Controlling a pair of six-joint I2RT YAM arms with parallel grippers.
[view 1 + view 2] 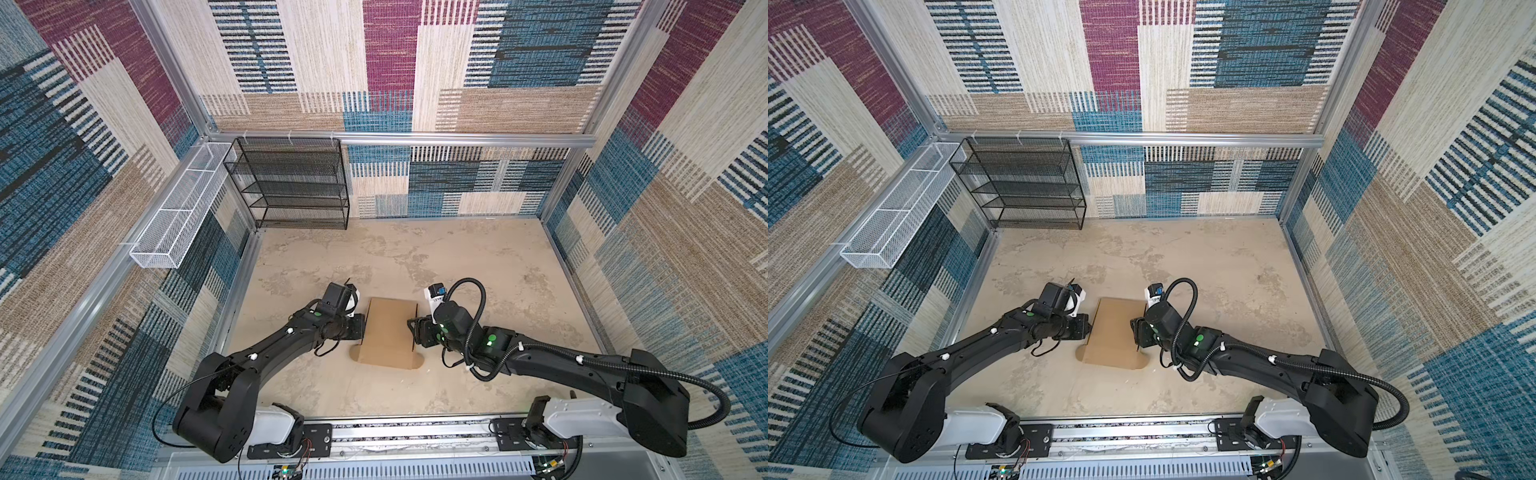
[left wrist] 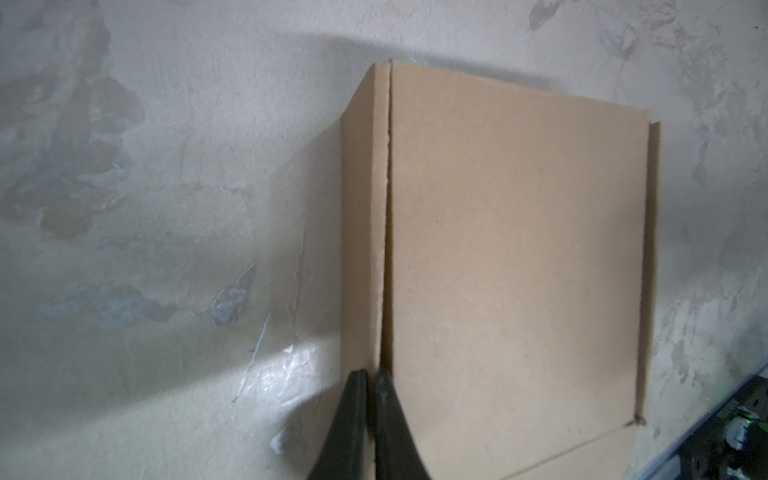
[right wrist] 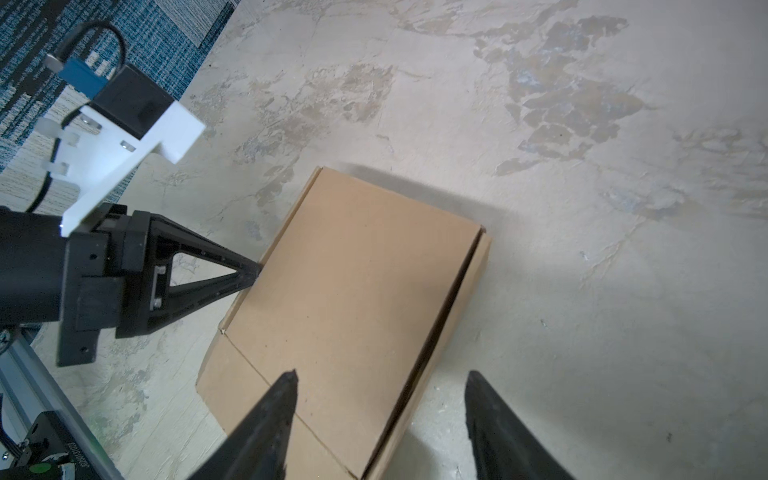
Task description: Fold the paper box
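One paper box (image 1: pixel 390 328) (image 1: pixel 1115 330) is sitting on the tan table (image 1: pixel 478 270), lid lying flat on top. A flap (image 1: pixel 386 358) is sticking out from the box's near end and resting on the table. Two rounded tabs (image 1: pixel 354 353) are showing on that flap, one at each corner.

Two arms are working here, one on each side of the box. The left gripper (image 1: pixel 360 327) (image 2: pixel 370 374) is pushing in at the box's left side wall (image 2: pixel 363 228), and its fingers are pressing together, tips right at the seam where that wall meets the lid. Whether any cardboard is caught between them is not clear. The right wrist view is showing the same tips touching that left edge (image 3: pixel 254 274).

The right gripper (image 1: pixel 411 328) (image 3: pixel 382 374) is hovering at the box's right edge with its fingers standing well apart and gripping nothing. One finger is hanging over the lid and the other over bare table just beyond the edge.

Two more things are standing well apart from the box. One black mesh rack (image 1: pixel 291 183) is standing beyond its far end against the back wall. One white wire basket (image 1: pixel 178 203) is hanging on the side wall, just beside the rack.
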